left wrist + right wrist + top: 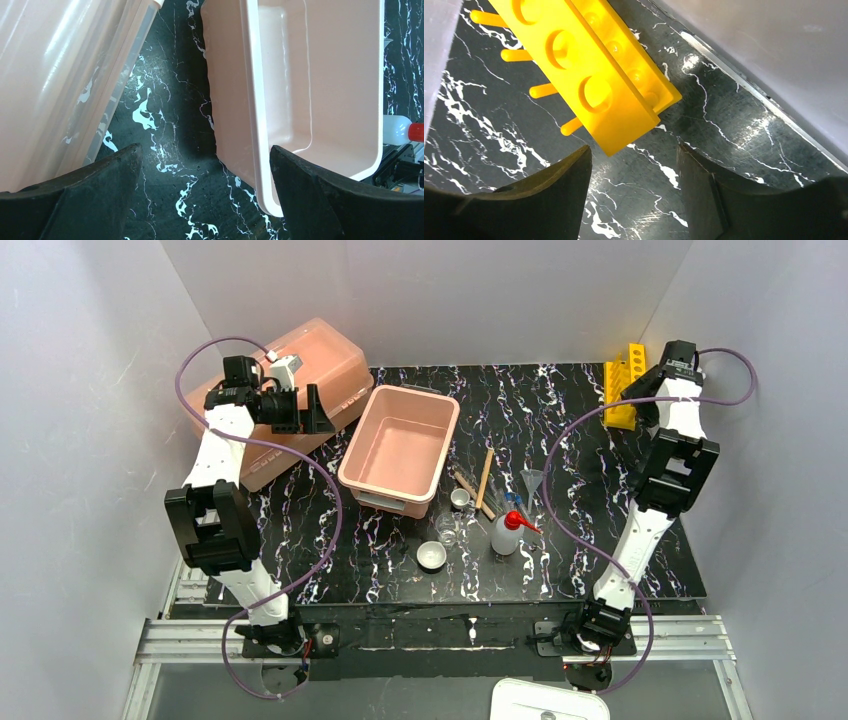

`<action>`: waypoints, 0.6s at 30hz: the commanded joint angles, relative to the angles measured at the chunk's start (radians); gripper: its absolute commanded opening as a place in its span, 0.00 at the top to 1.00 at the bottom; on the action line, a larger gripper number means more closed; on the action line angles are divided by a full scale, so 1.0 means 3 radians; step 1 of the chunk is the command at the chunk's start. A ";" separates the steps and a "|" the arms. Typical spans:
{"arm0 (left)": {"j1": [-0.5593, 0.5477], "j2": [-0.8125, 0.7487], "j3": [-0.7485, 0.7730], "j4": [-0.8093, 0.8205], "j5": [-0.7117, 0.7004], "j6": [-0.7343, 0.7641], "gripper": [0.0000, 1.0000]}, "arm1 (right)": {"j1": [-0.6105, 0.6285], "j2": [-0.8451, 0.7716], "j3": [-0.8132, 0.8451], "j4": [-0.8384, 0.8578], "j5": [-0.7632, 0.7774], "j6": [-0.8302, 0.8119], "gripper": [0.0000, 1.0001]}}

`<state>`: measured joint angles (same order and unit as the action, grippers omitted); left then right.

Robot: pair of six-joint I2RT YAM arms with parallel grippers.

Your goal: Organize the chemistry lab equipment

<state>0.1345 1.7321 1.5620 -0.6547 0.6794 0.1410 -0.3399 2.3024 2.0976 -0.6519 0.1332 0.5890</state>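
Observation:
The yellow holed rack [622, 380] lies at the table's far right; in the right wrist view its near end [589, 65] is just ahead of my open, empty right gripper [634, 165], which hovers by it [634, 392]. My left gripper [318, 412] is open and empty over bare table [206, 165], between the lidded box and the tub. Mid-table stand the white squeeze bottle with red spout [507, 533], clear funnel [532, 480], white dish [432, 556], tiny beakers [447, 532], wooden sticks [485, 476] and thin tubes [510, 502].
The pink rectangular tub [400, 448] stands centre-left, with its rim next to my left fingers [320, 75]. The large pink lidded box [290, 380] sits at the far left [60, 75]. Grey walls enclose the table; the right wall is close to the rack.

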 commanded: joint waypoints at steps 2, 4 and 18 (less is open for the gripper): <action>0.0033 -0.0059 -0.0011 -0.0016 0.0031 -0.0028 0.01 | -0.0283 0.0022 0.0313 0.0143 0.0314 0.0337 0.33; 0.0036 -0.0066 -0.0007 -0.0016 0.0022 -0.0025 0.01 | -0.0283 0.0044 0.0371 0.0145 0.0324 0.0320 0.35; 0.0036 -0.0100 -0.0025 -0.0073 -0.0120 0.0082 0.01 | -0.0163 -0.0002 0.0281 0.0271 0.0398 0.0199 0.78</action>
<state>0.1345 1.7321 1.5620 -0.6564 0.6727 0.1491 -0.3506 2.3142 2.1391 -0.6476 0.1496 0.6468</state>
